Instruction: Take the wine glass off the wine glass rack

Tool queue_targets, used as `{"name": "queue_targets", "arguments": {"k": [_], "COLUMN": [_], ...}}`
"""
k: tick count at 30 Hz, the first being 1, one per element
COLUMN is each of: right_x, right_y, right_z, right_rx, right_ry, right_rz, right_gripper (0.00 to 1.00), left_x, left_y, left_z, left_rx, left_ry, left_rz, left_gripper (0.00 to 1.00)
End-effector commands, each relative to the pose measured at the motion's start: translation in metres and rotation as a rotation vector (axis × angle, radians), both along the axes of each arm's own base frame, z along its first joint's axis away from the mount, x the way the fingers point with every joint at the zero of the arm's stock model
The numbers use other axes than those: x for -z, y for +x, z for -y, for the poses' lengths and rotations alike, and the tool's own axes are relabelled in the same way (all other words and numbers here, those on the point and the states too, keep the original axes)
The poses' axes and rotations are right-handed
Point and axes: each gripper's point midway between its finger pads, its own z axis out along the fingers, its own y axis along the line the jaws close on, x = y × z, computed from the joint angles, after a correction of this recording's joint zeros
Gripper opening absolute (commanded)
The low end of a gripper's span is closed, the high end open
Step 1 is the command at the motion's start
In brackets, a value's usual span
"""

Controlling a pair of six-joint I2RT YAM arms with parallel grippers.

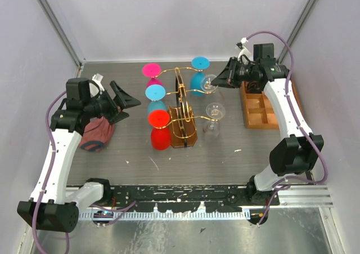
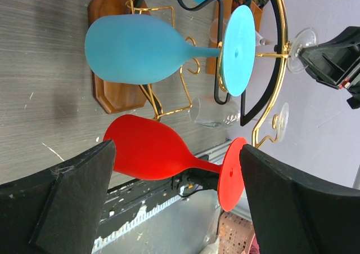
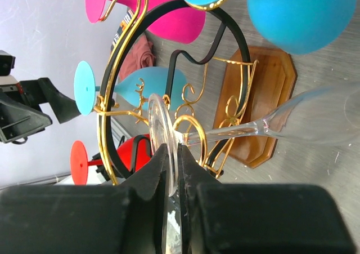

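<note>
Right gripper (image 3: 173, 152) is nipped onto the foot of the clear glass (image 3: 242, 131) — probably the handiest bit for sliding it off the rack (image 1: 183, 131) — left gripper (image 2: 177, 152) hangs wide open.

No readable text, label, brand, number or sign — none on any surface.

The wine glass rack (image 1: 181, 105) is gold on a brown base, the wine glass (image 3: 315, 116) clear, the counter (image 1: 236, 147) grey, the tray (image 1: 245, 108) orange-brown.
</note>
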Motion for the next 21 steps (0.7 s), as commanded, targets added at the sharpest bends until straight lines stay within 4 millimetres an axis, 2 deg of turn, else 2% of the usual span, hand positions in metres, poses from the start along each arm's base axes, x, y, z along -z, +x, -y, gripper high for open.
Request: {"name": "queue_targets", "arguments": {"k": [1,9,12,16,21], "right_x": [-0.045,-0.044,-0.042,-0.035,-0.044], "right_y": [-0.016,-0.039,-0.045,-0.046,-0.039], "right_z": [0.009,0.004,0.001,-0.007,-0.026], "right_rx": [0.005,-0.051,-0.072,-0.091,-0.139], "right_ry": [0.029,0.063,0.079,0.106,0.172], "right_rz": [0.122,0.088,0.071,0.034,0.058], "right_gripper": [0.08,0.06,0.04,0.01,0.01], "left_x": [-0.005,0.016,0.018,0.018,0.016], "left_y": [-0.006,-0.009,-0.009,-0.009,-0.010], "left_z": [0.002,-0.003,-0.003,-0.003,-0.004], "left_rx": [0.017,0.000,0.000,-0.001,0.003], "left_ry": [-0.006,0.031,0.033,0.032,0.041], "left_rz": [0.001,-0.077,-0.088,-0.085,-0.085], "left_gripper": [0.98,0.99,0.99,0.99,0.99]}}
